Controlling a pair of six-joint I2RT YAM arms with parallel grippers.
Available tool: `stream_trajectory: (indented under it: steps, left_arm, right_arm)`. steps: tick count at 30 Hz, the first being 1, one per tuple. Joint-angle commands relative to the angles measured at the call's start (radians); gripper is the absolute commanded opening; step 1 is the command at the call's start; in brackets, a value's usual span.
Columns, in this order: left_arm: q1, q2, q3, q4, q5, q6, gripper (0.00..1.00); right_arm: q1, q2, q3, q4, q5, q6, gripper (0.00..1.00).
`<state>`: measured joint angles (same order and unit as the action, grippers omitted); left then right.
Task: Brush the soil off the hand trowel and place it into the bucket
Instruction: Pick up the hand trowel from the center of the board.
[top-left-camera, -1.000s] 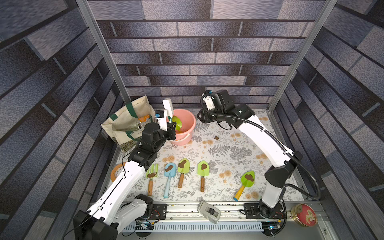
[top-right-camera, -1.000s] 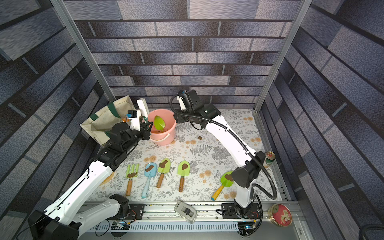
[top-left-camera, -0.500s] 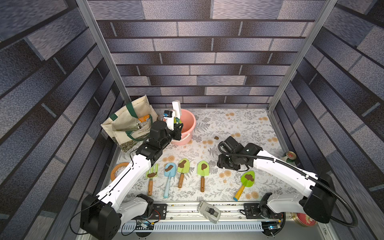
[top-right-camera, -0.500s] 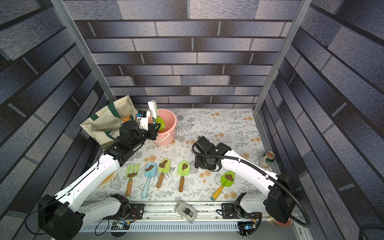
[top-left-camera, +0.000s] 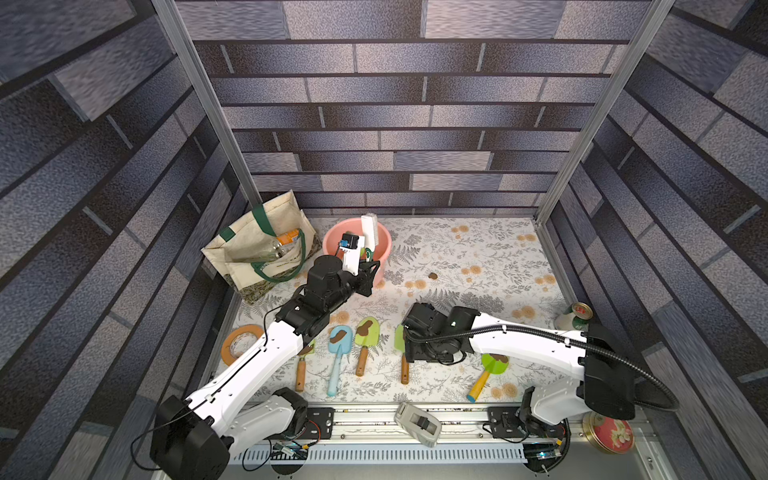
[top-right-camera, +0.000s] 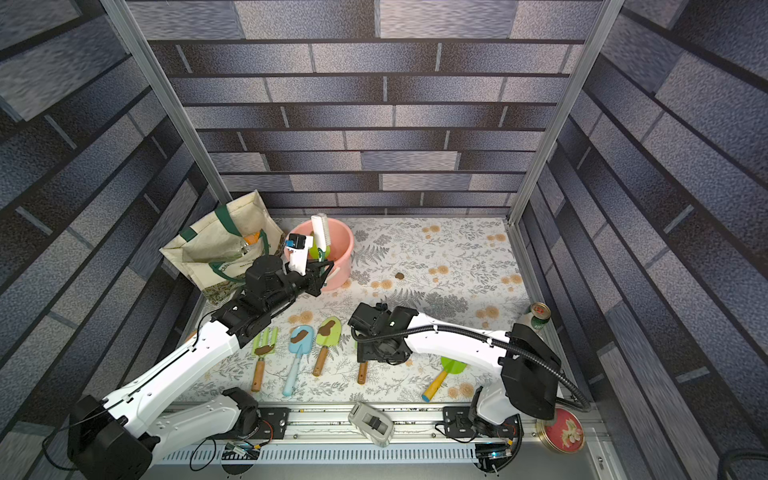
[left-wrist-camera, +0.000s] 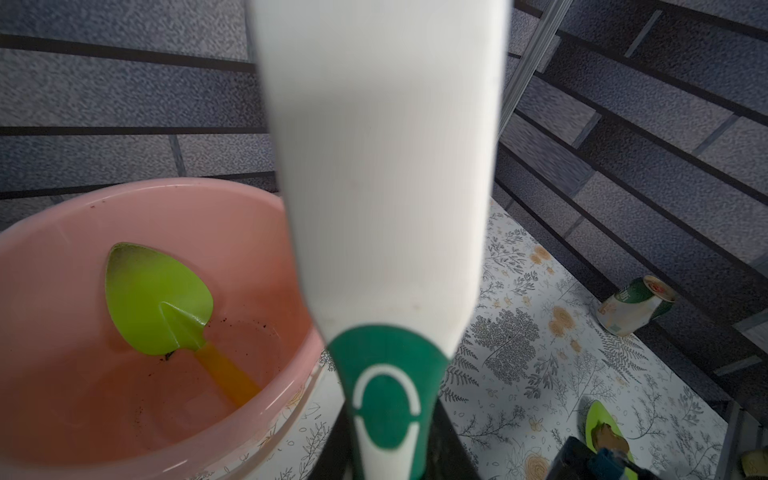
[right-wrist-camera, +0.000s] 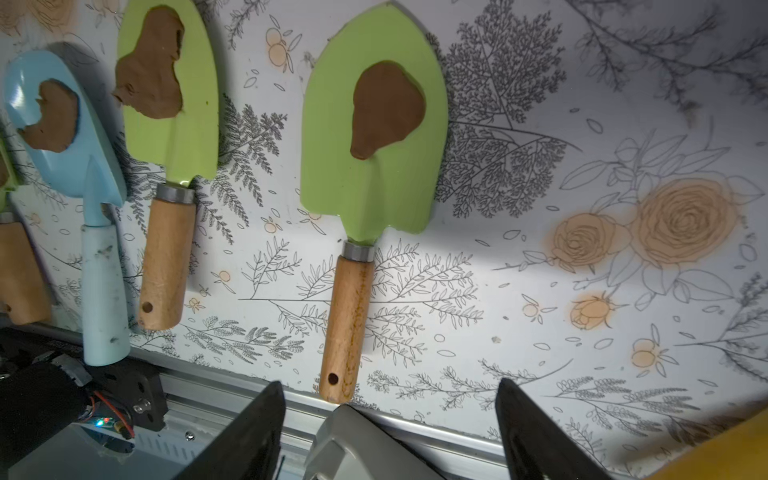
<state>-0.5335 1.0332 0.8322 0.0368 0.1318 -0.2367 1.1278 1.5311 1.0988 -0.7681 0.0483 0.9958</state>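
One trowel (top-left-camera: 404, 370) is lying at lower centre, handle pointing toward frame bottom, beneath the spread right jaws | left jaws, farther, are pinching brush (top-left-camera: 369, 232)

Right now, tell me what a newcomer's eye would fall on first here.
The row of hand tools along the front of the floral mat, each smeared with brown soil, catches the eye first. At the back left the pink bucket already holds a clean green trowel, with the left gripper holding a white brush upright next to it. The right gripper hangs open over a wooden-handled trowel.
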Motion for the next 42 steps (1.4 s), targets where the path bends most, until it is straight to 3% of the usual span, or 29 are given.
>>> stream_trajectory:
  steps: [1, 12, 23, 27, 33, 42]
  left_arm:
    - [-0.005, -0.062, -0.016, -0.010, -0.014, 0.012, 0.00]
    - [0.001, -0.156, -0.019, -0.088, -0.032, 0.040, 0.00]
    - [0.000, -0.179, -0.027, -0.094, -0.040, 0.045, 0.00]
    - [0.000, -0.179, -0.025, -0.094, -0.045, 0.049, 0.00]
    - [0.000, -0.177, -0.024, -0.093, -0.052, 0.051, 0.00]
    - [0.001, -0.173, -0.021, -0.106, -0.076, 0.056, 0.00]
  right_arm:
    - [0.035, 0.051, 0.057, -0.001, 0.015, 0.043, 0.79]
    - [0.079, 0.191, 0.096, -0.029, 0.003, 0.084, 0.69]
    - [0.078, 0.291, 0.129, -0.039, -0.036, 0.025, 0.48]
    - [0.079, 0.312, 0.131, -0.046, -0.037, 0.017, 0.42]
    - [0.078, 0.301, 0.107, -0.029, -0.025, 0.000, 0.24]
    - [0.076, 0.259, 0.169, -0.151, 0.054, -0.067, 0.12]
